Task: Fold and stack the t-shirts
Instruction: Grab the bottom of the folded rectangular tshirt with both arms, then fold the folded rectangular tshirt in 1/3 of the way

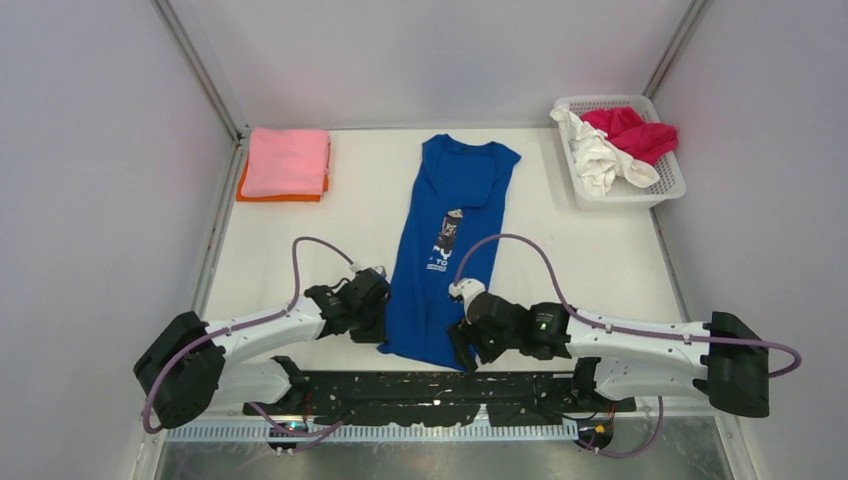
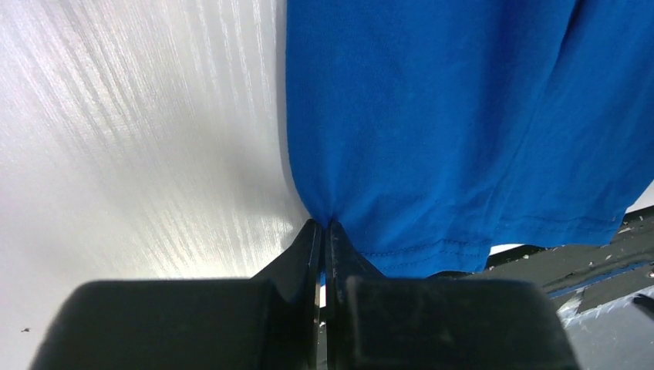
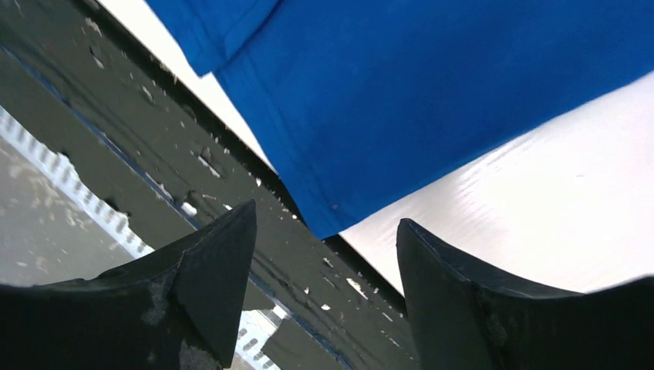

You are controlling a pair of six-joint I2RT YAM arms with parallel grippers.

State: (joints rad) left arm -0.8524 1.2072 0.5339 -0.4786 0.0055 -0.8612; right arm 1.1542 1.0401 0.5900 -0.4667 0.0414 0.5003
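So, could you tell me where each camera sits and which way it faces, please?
Top external: above, behind the bases, looking down at the blue t-shirt; both arms show.
Left wrist: low, facing the shirt's hem; left fingers shut on it.
Right wrist: facing the hem's corner; right fingers open.
All three share the shirt.

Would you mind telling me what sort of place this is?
Likely a robot lab cell: plain walls box in a table, left arm and right arm bolted at its edge, blue shirt between them.
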